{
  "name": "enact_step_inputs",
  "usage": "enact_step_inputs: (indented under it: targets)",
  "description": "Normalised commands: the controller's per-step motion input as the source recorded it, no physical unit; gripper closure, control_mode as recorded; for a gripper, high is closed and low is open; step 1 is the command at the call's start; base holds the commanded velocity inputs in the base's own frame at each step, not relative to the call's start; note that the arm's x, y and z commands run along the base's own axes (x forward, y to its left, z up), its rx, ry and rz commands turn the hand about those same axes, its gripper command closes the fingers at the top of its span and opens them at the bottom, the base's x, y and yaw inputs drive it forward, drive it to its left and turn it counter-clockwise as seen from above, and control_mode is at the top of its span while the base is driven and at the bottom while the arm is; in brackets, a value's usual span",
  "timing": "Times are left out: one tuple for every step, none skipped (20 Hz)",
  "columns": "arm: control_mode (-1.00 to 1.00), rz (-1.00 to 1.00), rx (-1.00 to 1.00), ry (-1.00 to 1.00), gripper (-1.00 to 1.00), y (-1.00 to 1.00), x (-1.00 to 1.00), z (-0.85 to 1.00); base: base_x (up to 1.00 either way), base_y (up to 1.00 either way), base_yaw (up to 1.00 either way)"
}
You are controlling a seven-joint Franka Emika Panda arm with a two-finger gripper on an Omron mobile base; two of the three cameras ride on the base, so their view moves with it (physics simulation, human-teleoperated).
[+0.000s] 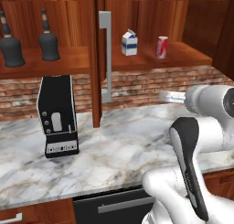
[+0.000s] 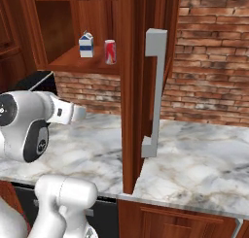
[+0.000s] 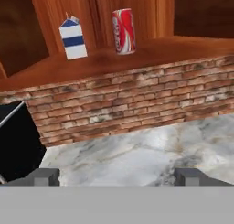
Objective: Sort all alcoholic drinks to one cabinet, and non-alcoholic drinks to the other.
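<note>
In the hand view the two fingers (image 3: 118,176) stand wide apart with nothing between them, low over the marble bench (image 3: 151,154) and aimed at the brick wall. The milk carton (image 3: 72,38) and the soda can (image 3: 124,31) stand above and ahead of them on the right cabinet's shelf (image 3: 151,51), the carton up and to the left of the midline, the can almost straight above it. Both stand upright, long axis vertical, the carton's gable ridge and the can's silver top pointing up; they are near each other but apart. From the left base view the two dark bottles (image 1: 11,42) (image 1: 48,38) stand upright in the left cabinet (image 1: 45,63), necks up, well apart from the hand and beyond the black coffee machine (image 1: 57,115). The sorting looks done as things lie: bottles in one cabinet, carton and can in the other. If anything remains it is likely the open door with its grey bar handle (image 1: 105,58), a tall vertical bar.
</note>
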Motion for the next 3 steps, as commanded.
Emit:
enact_step_inputs:
  targets:
    - [-1.0,-0.17,0.0,0.33,-1.0,-0.28,-1.0,-1.0,0.0,0.0,0.0]
    - [-1.0,-0.15,0.0,0.33,-1.0,-0.29,-1.0,-1.0,0.0,0.0,0.0]
    - [-1.0,-0.15,0.0,0.3,-1.0,-0.32,-1.0,-1.0,0.0,0.0,0.0]
